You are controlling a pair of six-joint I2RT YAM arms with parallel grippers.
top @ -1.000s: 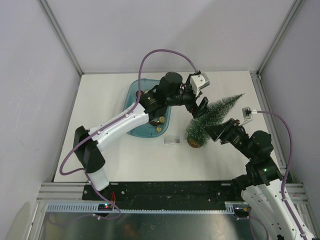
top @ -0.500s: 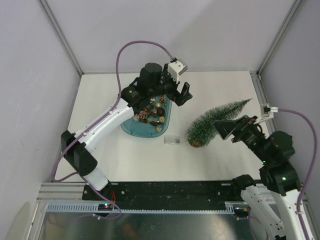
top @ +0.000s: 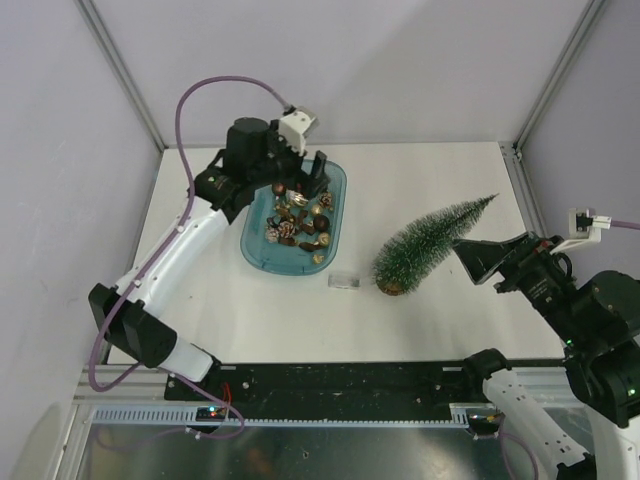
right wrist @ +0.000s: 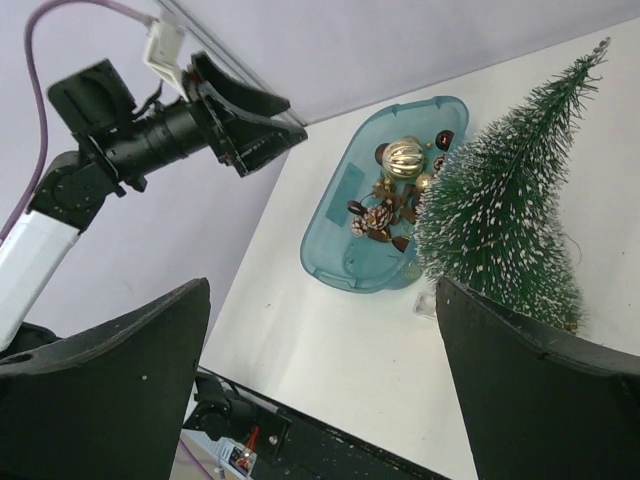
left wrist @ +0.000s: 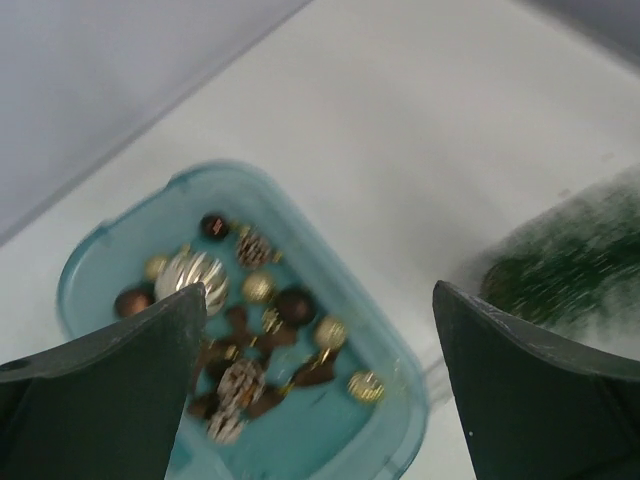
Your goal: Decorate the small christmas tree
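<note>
The small christmas tree (top: 430,243), dark green with frosty tips, has its round base near the table's middle and its tip pointing back right; it is not upright, but I cannot tell whether it leans or lies on its side. It also shows in the right wrist view (right wrist: 500,220) and as a blur in the left wrist view (left wrist: 580,265). Gold and brown ornaments and pinecones (top: 298,222) lie in the teal tray (top: 258,255). My left gripper (top: 318,175) is open and empty above the tray's far end. My right gripper (top: 482,258) is open and empty, just right of the tree and apart from it.
A small clear plastic piece (top: 343,281) lies on the table between the tray and the tree's base. White walls with metal posts close in the table at the back and sides. The black base rail runs along the near edge.
My left gripper has swung left from the tree to above the tray. My right gripper has drawn back to the right, away from the tree. The tree has stayed in place.
</note>
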